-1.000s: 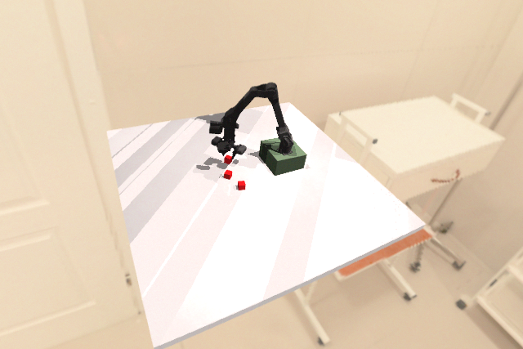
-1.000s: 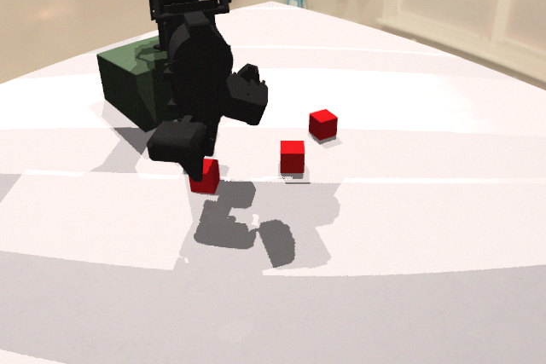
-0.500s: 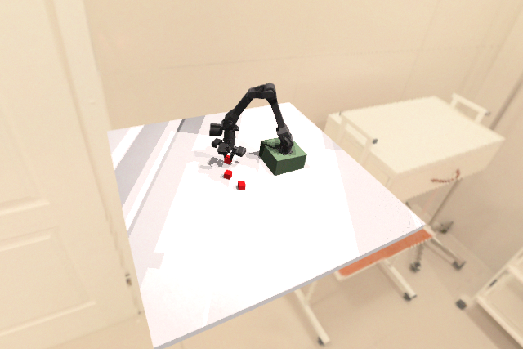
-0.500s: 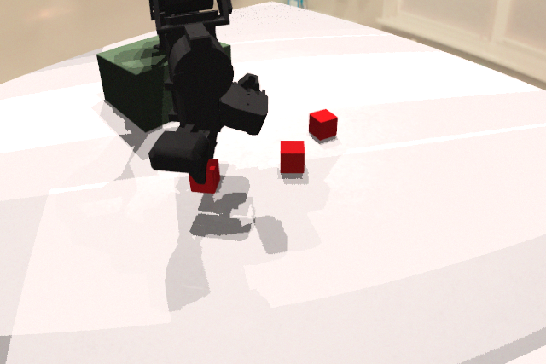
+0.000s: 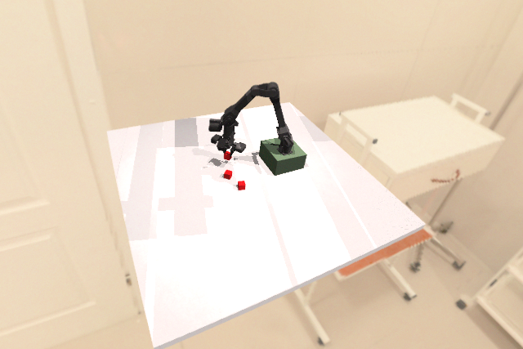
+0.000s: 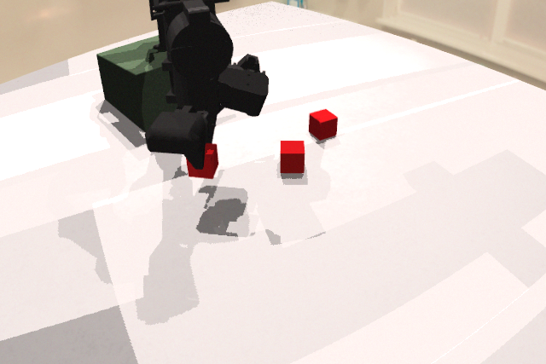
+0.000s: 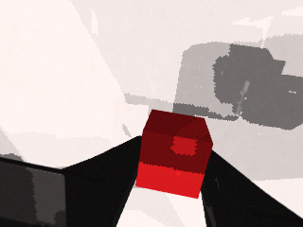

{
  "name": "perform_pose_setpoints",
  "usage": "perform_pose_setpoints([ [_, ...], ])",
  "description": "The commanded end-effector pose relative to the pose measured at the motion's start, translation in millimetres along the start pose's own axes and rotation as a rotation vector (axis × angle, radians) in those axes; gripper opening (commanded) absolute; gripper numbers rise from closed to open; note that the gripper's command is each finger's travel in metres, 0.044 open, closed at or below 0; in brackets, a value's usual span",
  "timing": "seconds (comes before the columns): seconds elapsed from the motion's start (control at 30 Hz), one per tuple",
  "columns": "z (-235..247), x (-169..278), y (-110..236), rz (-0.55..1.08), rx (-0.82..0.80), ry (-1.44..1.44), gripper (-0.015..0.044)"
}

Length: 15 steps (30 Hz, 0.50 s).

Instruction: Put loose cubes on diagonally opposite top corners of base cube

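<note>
Red cube (image 7: 173,158) in claw (image 7: 171,189) (gripped)

Three red cubes on the bench (image 5: 261,252): one (image 6: 210,164) between the end effector (image 6: 203,158) fingers, one (image 6: 292,156) nearby, one (image 6: 322,124) farther. One green block (image 5: 282,156). One arm (image 5: 253,96). Apparently two white carts (image 5: 422,134) beside, the second (image 5: 502,294) only partly visible

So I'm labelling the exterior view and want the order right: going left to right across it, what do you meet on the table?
Green base block → hand shut on a red cube → middle red cube → right red cube.
</note>
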<state>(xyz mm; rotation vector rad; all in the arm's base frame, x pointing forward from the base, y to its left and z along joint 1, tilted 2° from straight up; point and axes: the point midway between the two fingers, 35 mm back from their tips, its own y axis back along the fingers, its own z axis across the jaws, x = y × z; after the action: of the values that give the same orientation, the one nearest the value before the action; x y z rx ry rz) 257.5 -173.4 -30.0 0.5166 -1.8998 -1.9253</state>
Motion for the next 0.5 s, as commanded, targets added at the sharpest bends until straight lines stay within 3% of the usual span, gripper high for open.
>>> perform_pose_setpoints([
  [0.0,-2.2,-0.8,14.2,0.000,0.006,0.006,0.0105],
  [0.47,-0.8,-0.3,58.8,0.000,0.006,0.006,0.0105],
])
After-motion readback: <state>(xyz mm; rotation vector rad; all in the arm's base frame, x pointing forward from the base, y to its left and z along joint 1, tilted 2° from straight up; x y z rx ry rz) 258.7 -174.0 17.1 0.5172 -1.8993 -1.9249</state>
